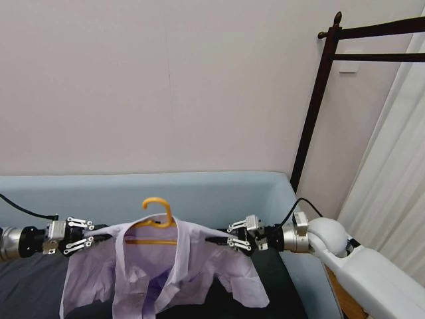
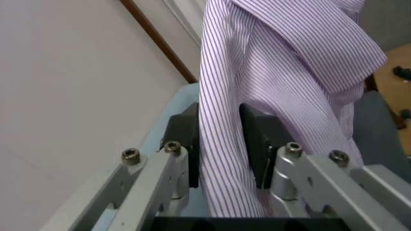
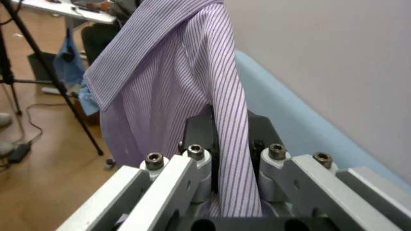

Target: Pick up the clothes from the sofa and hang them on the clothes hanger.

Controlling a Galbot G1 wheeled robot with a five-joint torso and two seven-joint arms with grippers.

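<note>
Only the right jaws are clamped on the purple striped shirt (image 1: 166, 272): the left gripper (image 1: 93, 234) is letting go of one shoulder and the right gripper (image 1: 229, 240) pinches the other, over the blue sofa (image 1: 219, 189). The head view shows an orange hanger (image 1: 158, 207) in the collar, midway between the jaws. The right wrist view shows cloth squeezed between black pads (image 2: 183, 139).
</note>
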